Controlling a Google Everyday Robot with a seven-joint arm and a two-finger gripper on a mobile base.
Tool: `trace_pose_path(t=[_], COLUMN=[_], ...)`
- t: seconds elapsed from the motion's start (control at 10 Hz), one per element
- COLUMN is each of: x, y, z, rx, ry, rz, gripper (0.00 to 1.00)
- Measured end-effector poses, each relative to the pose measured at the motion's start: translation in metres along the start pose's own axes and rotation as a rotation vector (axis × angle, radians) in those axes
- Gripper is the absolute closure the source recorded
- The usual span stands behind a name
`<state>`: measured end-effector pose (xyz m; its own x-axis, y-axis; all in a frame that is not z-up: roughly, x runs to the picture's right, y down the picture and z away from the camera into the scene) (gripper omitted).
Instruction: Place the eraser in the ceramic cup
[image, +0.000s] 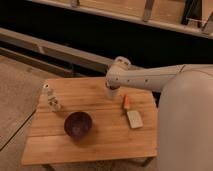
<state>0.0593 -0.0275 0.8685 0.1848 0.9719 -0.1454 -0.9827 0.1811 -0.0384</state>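
1. eraser: not visible anywhere on the table (100, 145). Could be hidden at the hand or in the cup, cannot tell.
2. ceramic cup (112, 95): pale, short, upright near the table's far edge, right of centre.
3. hand (111, 87): directly over the cup, overlapping its top. Closed; whether holding something, cannot tell.
4. arm (145, 77): pale, reaches in from the right, low over the far edge.
5. orange piece (126, 102): just right of the cup. Pale flat block (134, 119) lies nearer the camera, close to it.
6. purple bowl (78, 124): left of centre, well apart from the cup.
7. white bottle-like figure (50, 97): near the far left corner.
8. Table: light wood slats.
9. Room: speckled floor (17, 95) on the left, dark wall (75, 25) with pale rails behind, robot body (187, 125) filling the right.
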Motion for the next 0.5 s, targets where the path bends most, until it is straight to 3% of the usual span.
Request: trace_pose_path(t=[0.5], x=[-0.0021], y=[0.0004], z=[0.006], rx=[0.002], ry=[0.005], rz=[-0.006], gripper=[1.0])
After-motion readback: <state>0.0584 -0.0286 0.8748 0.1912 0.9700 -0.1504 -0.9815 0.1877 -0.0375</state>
